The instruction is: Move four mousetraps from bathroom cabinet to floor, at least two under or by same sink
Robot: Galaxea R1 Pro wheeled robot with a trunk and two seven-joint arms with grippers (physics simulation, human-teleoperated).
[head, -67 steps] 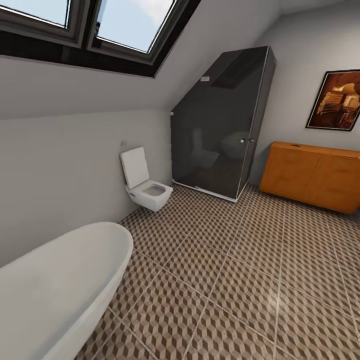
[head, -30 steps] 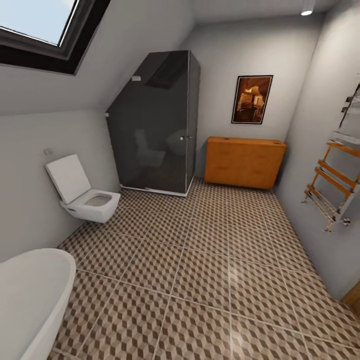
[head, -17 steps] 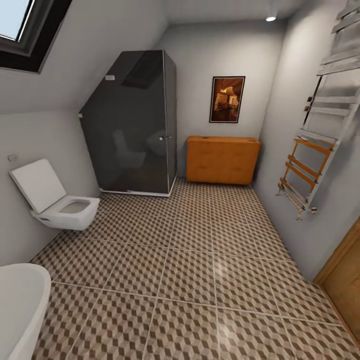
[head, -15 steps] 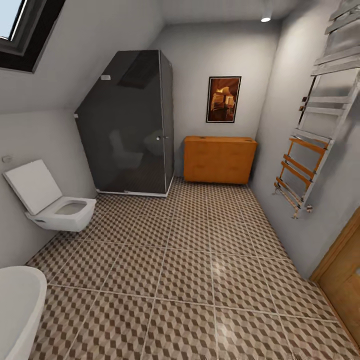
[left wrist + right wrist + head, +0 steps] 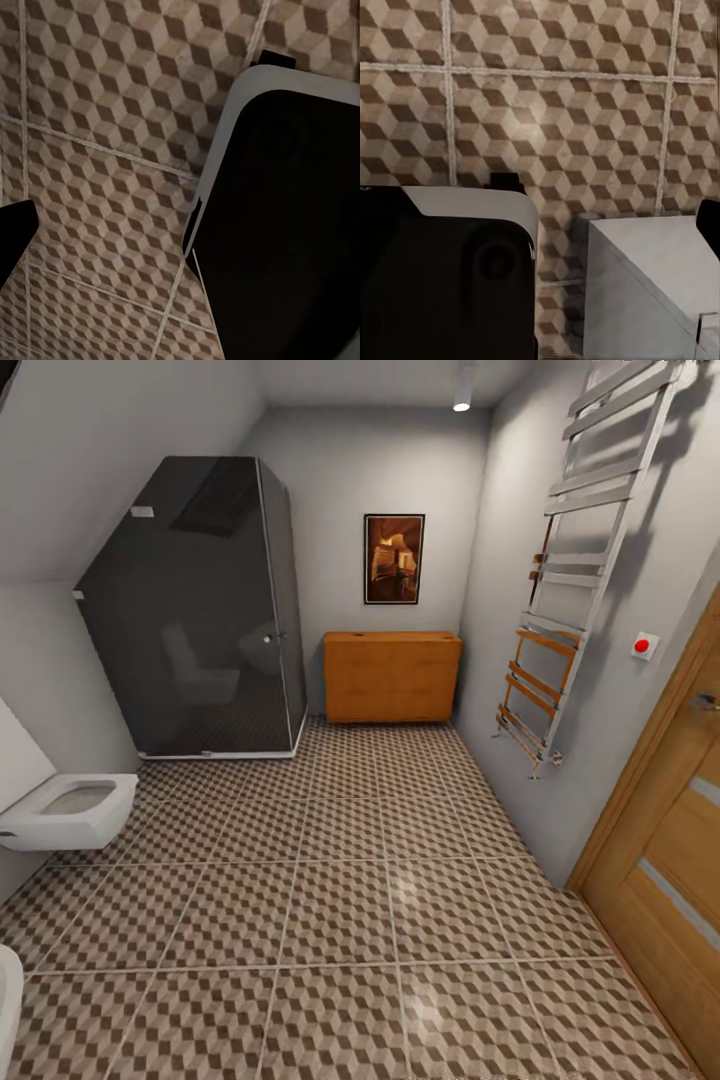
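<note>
Zero mousetraps seen; you're at approach step. Cabinet [image 5: 392,676] far across floor [image 5: 340,900], beside shower [image 5: 195,610]. Drive up. Gripper states: open, both arms.

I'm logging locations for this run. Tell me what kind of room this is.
A bathroom, most likely under a sloped roof. The signs: a white square wall-hung toilet, a dark smoked-glass shower cubicle, and a chrome ladder towel rail on the wall, all over the brown-and-beige cube-patterned tile floor.
</note>
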